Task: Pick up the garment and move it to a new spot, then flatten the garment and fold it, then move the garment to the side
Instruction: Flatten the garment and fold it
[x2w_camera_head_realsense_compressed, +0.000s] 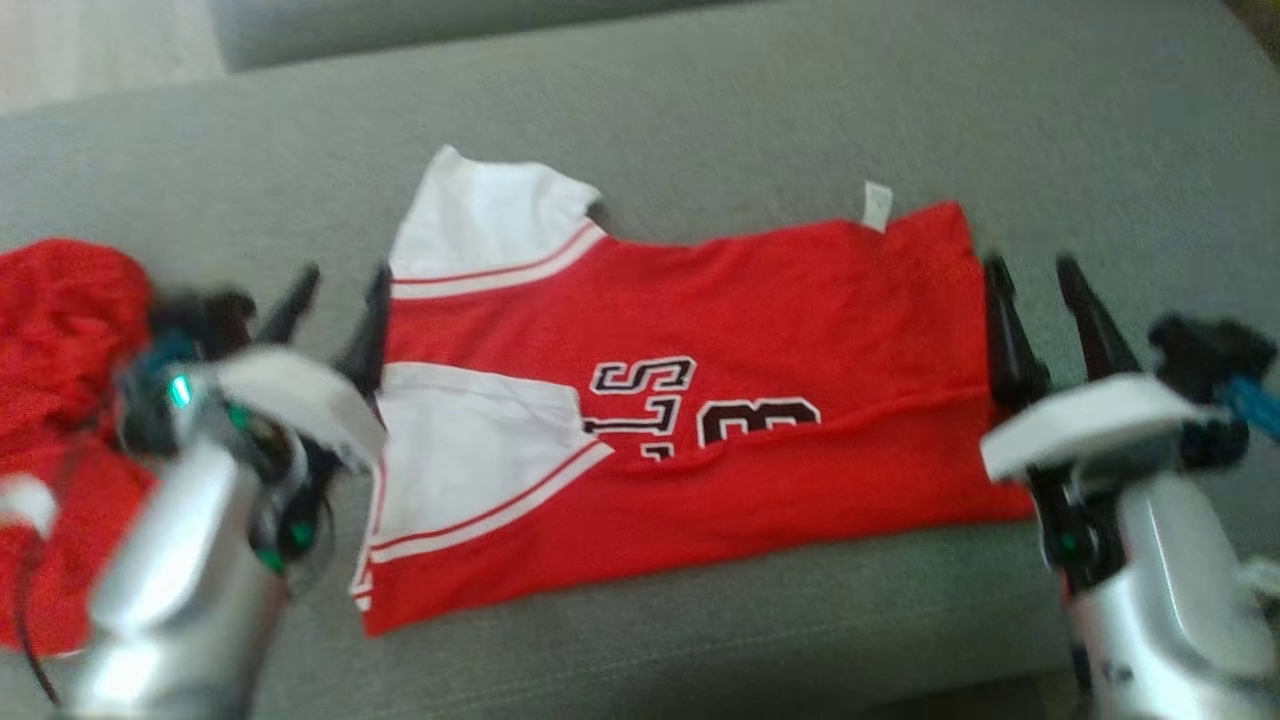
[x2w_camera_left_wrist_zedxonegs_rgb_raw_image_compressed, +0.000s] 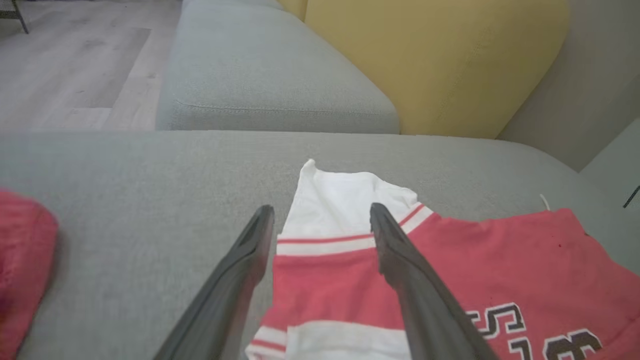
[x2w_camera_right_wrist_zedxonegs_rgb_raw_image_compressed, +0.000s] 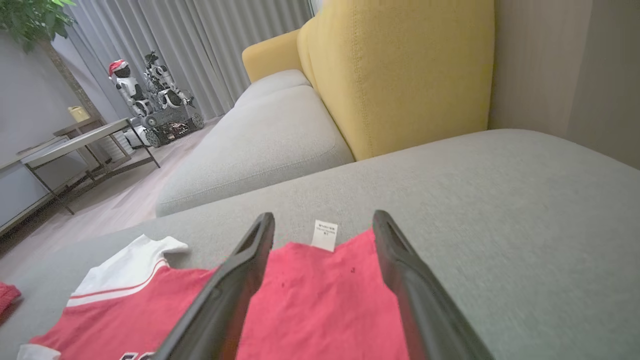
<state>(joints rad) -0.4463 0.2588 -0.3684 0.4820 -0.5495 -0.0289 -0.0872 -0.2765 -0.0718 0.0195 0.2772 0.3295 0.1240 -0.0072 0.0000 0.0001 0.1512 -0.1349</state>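
You've got the garment (x2w_camera_head_realsense_compressed: 700, 400) lying across the sofa seat (x2w_camera_head_realsense_compressed: 700, 120), sleeves to your left, hem to your right. Your left gripper (x2w_camera_head_realsense_compressed: 345, 275) sits at the sleeve end, your right gripper (x2w_camera_head_realsense_compressed: 1030, 265) at the hem end. A 2nd cloth heap (x2w_camera_head_realsense_compressed: 60, 330) lies further left, apart from the garment. The label (x2w_camera_head_realsense_compressed: 877, 205) pokes out at the far hem corner. The backrest cushion (x2w_camera_left_wrist_zedxonegs_rgb_raw_image_compressed: 435, 65) stands behind the seat.

Red jersey (x2w_camera_head_realsense_compressed: 700, 330) — black letters "LS", half-hidden digit, white tag (x2w_camera_head_realsense_compressed: 877, 205) — print unreadable

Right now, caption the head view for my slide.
Open left end effector and open right end effector flank a folded red-and-white jersey on the grey sofa.
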